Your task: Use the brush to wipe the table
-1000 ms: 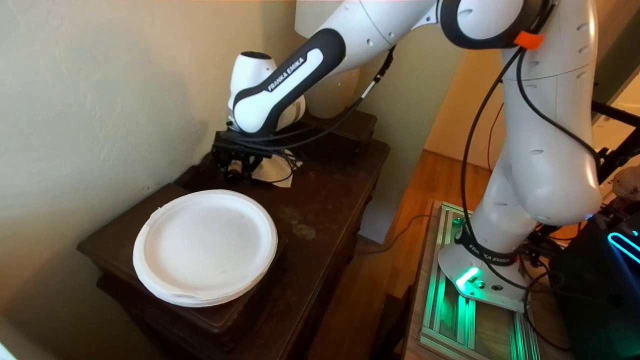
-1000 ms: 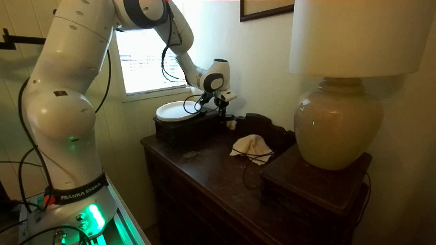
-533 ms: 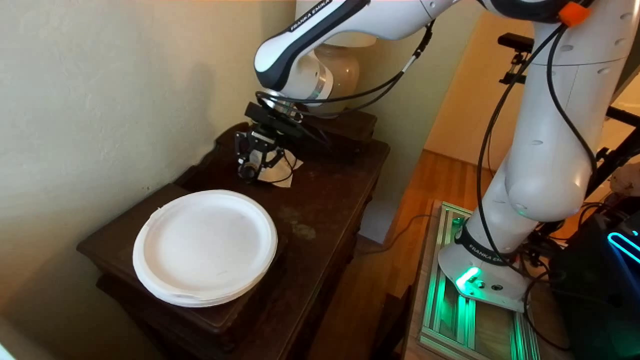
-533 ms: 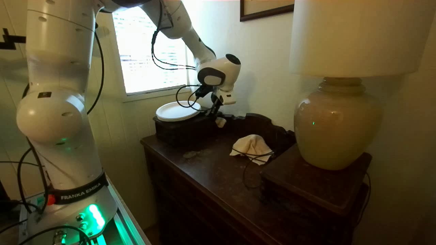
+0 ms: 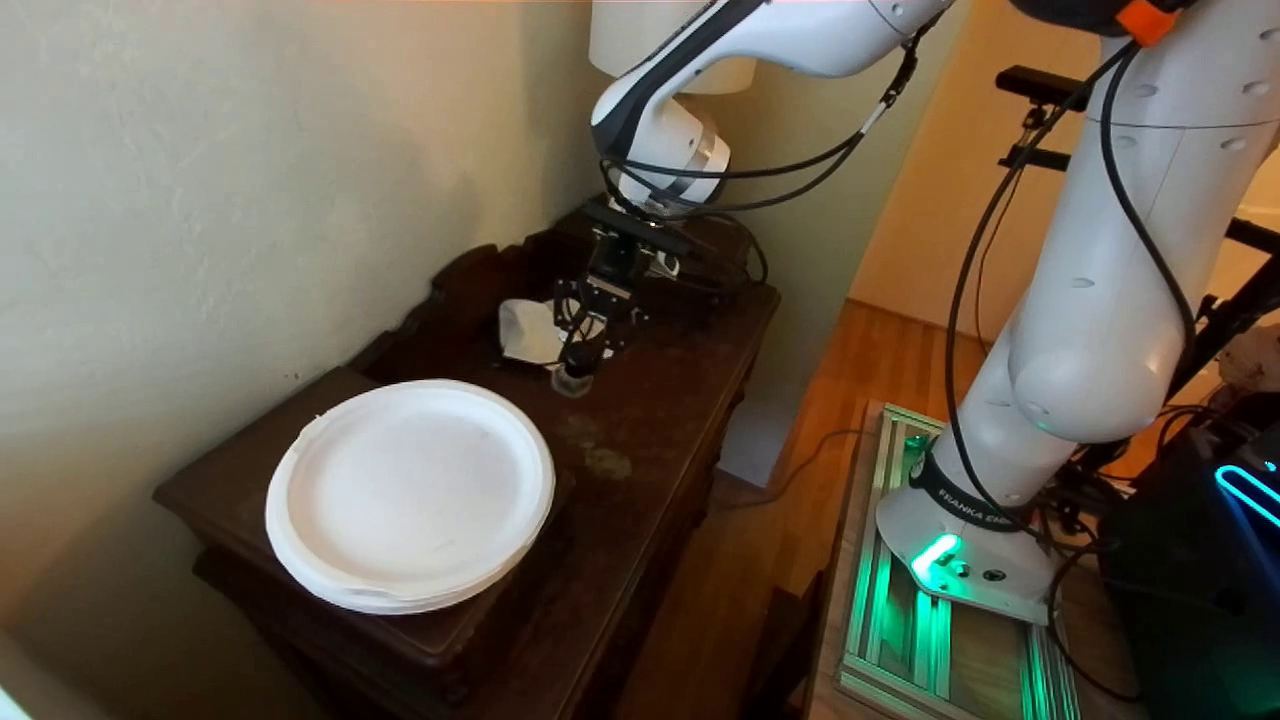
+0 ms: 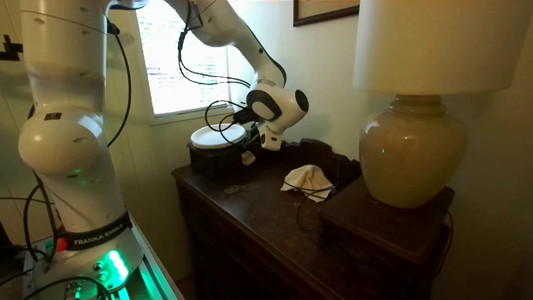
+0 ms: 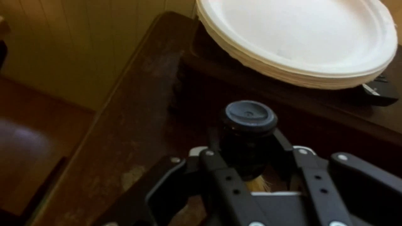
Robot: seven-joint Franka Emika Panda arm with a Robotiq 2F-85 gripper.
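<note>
Clamped on the dark handle of the brush (image 7: 250, 115), one finger on either side, the hand (image 7: 248, 149) has swung away from the wall (image 5: 230, 220) over the last second and out over the counter (image 5: 650, 395); more of the cloth (image 5: 530, 332) now shows beside it, while the stack of plates (image 5: 410, 490) has stayed put. For the task, that suggests fetching is over and wiping is about to begin, with the pale patch (image 6: 234, 188) a likely target. As for the brush, it sits between the fingers, its knob end showing past them in the wrist view, and its bristles (image 6: 248, 158) point down below the fingertips, somewhat tilted. They do not touch the counter but hang well above it.
</note>
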